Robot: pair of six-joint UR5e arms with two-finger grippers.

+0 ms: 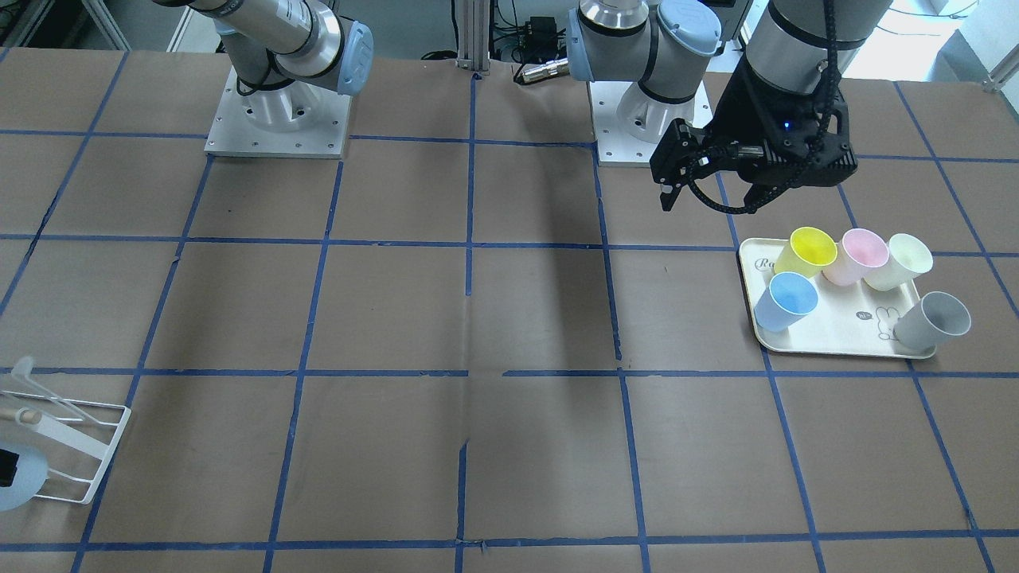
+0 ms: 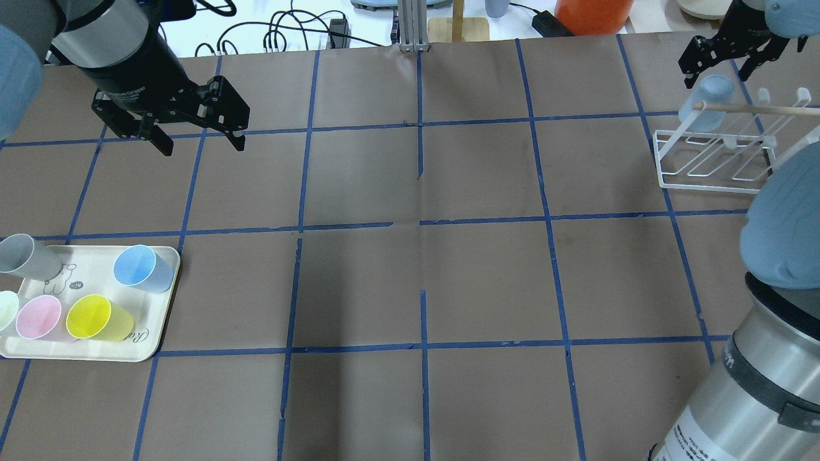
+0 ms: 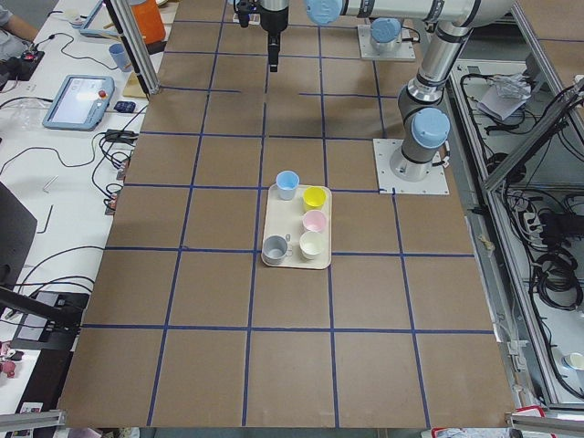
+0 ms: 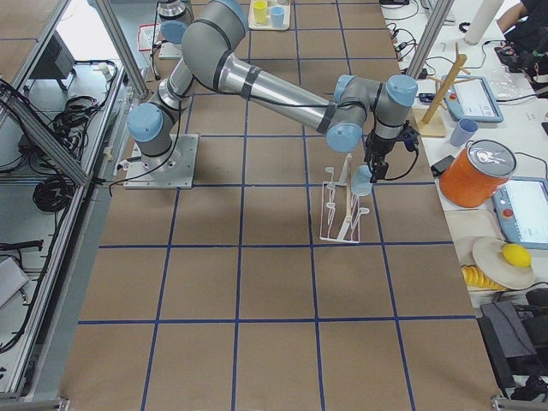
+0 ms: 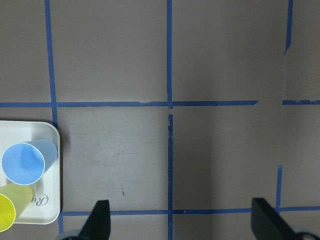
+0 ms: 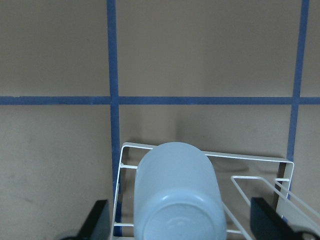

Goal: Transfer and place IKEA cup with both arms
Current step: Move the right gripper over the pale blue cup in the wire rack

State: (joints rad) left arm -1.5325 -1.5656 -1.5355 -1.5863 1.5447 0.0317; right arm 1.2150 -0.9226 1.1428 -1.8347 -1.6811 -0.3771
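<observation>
One pale blue IKEA cup [image 6: 177, 200] hangs upside down on a peg of the white wire rack [image 6: 250, 158], at the far right of the overhead view [image 2: 705, 102]. My right gripper [image 2: 721, 70] is directly over it. It is open, with a finger on each side of the cup and a gap to each. A second blue cup [image 2: 138, 267] stands upright on the cream tray [image 2: 96, 275]. My left gripper [image 2: 198, 131] is open and empty, above bare table beyond the tray. In the left wrist view, that cup [image 5: 25, 162] is at the lower left.
The tray also holds a yellow cup [image 2: 96, 318], a pink cup [image 2: 38, 317], a grey cup [image 2: 25, 256] and a pale green one at the view's edge. The rack [image 2: 705, 187] has a wooden bar across it. Blue tape lines grid the brown table.
</observation>
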